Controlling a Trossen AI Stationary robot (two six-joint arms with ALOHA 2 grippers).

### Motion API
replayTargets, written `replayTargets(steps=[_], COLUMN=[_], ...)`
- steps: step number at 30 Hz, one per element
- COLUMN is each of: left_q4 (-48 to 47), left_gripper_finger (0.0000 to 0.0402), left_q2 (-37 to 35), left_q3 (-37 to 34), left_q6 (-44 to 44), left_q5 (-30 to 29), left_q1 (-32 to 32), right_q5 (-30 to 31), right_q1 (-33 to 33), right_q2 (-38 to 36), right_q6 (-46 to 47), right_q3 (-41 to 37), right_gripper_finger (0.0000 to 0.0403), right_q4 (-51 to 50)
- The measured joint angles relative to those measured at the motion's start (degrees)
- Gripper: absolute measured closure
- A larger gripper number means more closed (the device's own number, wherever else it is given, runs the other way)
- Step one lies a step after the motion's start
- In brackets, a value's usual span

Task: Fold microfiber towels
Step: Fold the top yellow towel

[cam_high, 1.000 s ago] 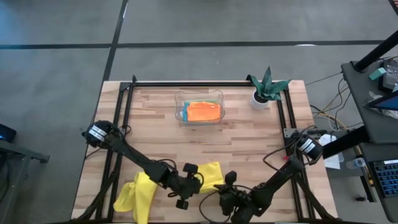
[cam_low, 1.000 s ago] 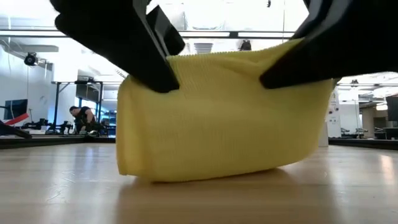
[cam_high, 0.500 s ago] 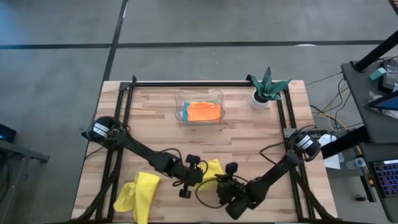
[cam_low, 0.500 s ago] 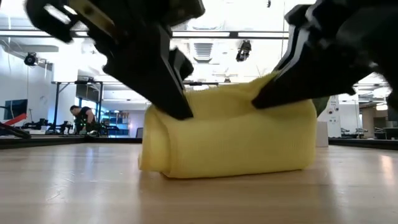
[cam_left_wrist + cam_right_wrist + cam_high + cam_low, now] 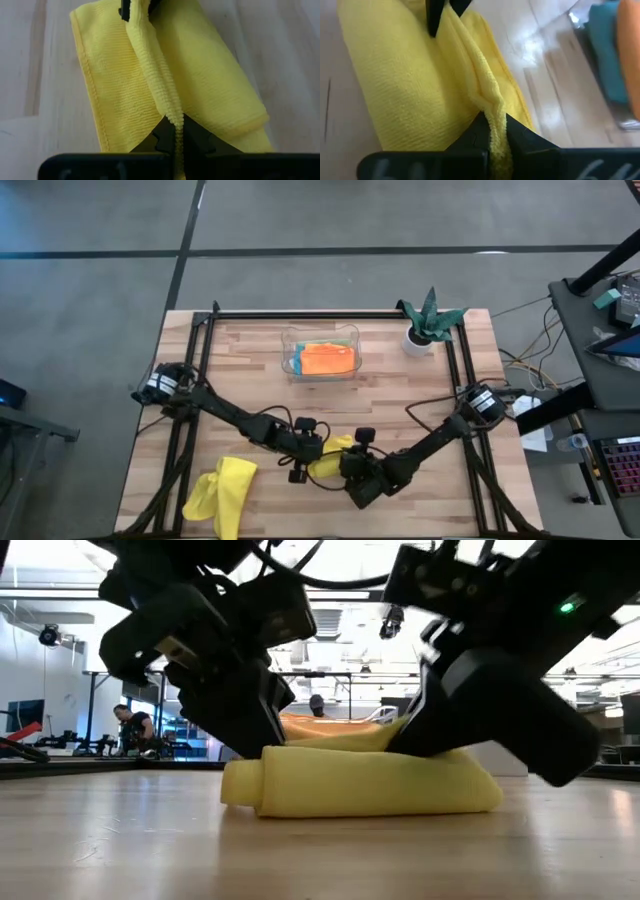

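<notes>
A bright yellow towel (image 5: pixel 332 457) lies folded over on the wooden table near its front middle; in the low view (image 5: pixel 360 782) it is a low flat roll. My left gripper (image 5: pixel 310 453) and my right gripper (image 5: pixel 350 464) are both shut on it, one at each end of a raised ridge. A second yellow towel (image 5: pixel 222 492) lies crumpled at the near left, touched by nothing. An orange towel (image 5: pixel 327 359) and a turquoise one (image 5: pixel 294 361) lie in the clear tray. The sage green towel is out of view. My left gripper pinches the raised ridge of the towel's top layer (image 5: pixel 172 111) between its two fingers, at its left end, coming slanting down from the table's left. The ridge runs straight to the other gripper. The rest of the towel lies on the table. My right gripper pinches the same ridge (image 5: pixel 490 107) at its right end between its two fingers, coming slanting down from the table's right. Several layers bunch between the fingers. The towel's body lies on the table below.
The clear tray (image 5: pixel 320 336) stands at the far middle, a small plant in a white pot (image 5: pixel 428 322) at the far right. Black rails (image 5: pixel 200 360) run along the table's left, right and far sides. Bare wood lies between the tray and the grippers.
Both grippers have gone down and toward the far edge, still shut on the towel. The towel hung upright between them and has been laid over onto itself; it now lies low and folded on the table.
</notes>
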Motion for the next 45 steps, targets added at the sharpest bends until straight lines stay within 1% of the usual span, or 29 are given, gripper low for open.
replayTargets(steps=[3, 6, 8, 12, 17, 19, 22, 27, 32, 34, 41, 45], left_q4=[-0.19, -0.27, -0.54, -1.03, -2.89, -4.50, -5.93, -5.72, -3.09, -0.42, 3.97, 4.09], left_gripper_finger=[0.0401, 0.0400, 0.0391, 0.0348, 0.0288, 0.0270, 0.0255, 0.0251, 0.0250, 0.0250, 0.0251, 0.0251], left_q2=[0.00, 0.00, 0.00, 0.00, -1.36, -2.62, -4.71, -7.82, -8.22, -7.37, -2.94, -0.47], left_q3=[-0.17, -0.22, -0.22, -0.28, -0.37, -0.48, -0.46, -0.59, -0.63, -0.69, -0.86, -0.90], left_q6=[0.00, 0.00, 0.02, 0.07, 0.07, 0.07, -0.02, -1.24, -1.40, -1.07, 0.07, 0.00], left_q5=[-0.39, -0.46, -0.36, -0.47, -3.79, -4.94, -7.25, -9.47, -10.25, -10.26, -10.53, -11.91], left_q1=[0.10, 0.29, 0.41, 0.44, 0.37, 0.39, 0.39, 0.37, -0.40, -0.85, -1.86, -1.84], right_q5=[-2.16, -2.28, -2.45, -2.65, -2.57, -2.41, -1.71, -1.23, 0.33, 0.38, 1.22, 1.24], right_q1=[-0.94, -1.17, -1.25, -1.31, -1.31, -1.31, -1.33, -1.36, -1.33, -1.33, -1.31, -1.29], right_q2=[0.00, 0.00, 0.00, 0.04, 0.04, 0.04, 0.04, 0.08, 0.07, 0.03, -0.24, -0.44], right_q6=[-0.04, -0.04, -0.02, -0.02, 0.00, 0.28, 1.32, 1.47, 1.47, 1.47, 1.47, 1.41], right_q3=[-1.40, -1.99, -2.00, -2.18, -2.21, -2.21, -2.21, -2.19, -2.18, -2.17, -2.12, -1.86], right_gripper_finger=[0.0394, 0.0393, 0.0388, 0.0365, 0.0319, 0.0298, 0.0268, 0.0228, 0.0204, 0.0198, 0.0193, 0.0193], right_q4=[2.49, 3.69, 3.46, 2.64, 2.39, 2.27, 2.16, 2.40, 2.59, 2.87, 2.99, 2.72])
